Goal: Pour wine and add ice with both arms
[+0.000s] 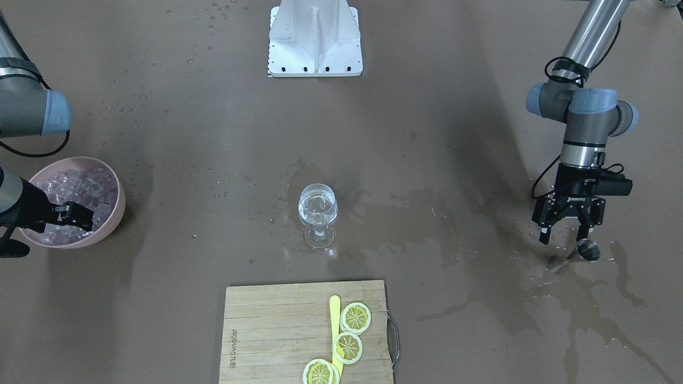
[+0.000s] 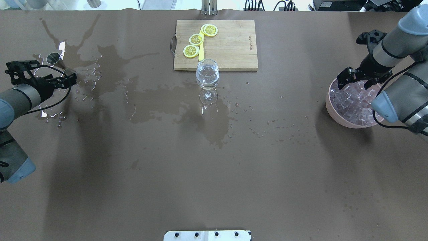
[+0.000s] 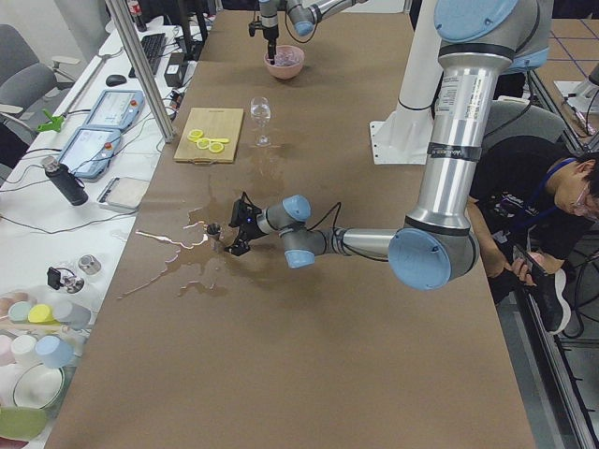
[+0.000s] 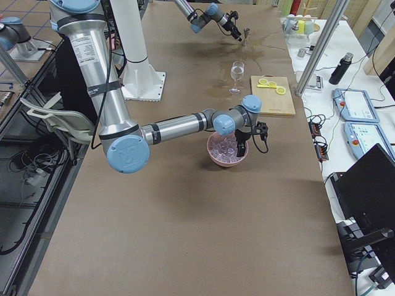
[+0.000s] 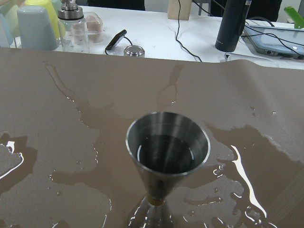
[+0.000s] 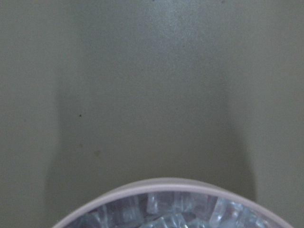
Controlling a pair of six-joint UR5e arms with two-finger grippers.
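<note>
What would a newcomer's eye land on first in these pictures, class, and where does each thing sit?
A stemmed wine glass stands alone mid-table amid dark wet patches. At one end the right end effector is poised at a pink bowl heaped with ice; at the other, the left end effector faces a steel jigger.

Pink round plastic bowl (image 6: 161, 181): cut by the right wrist view's lower edge; only the far rim shows.
Clear ice cubes (image 6: 166, 209): blurred there.
Steel cone-shaped jigger (image 5: 166, 161): foot cut off, left wrist view.
Wooden cutting board (image 1: 267, 320): near edge outside front-facing view.
</note>
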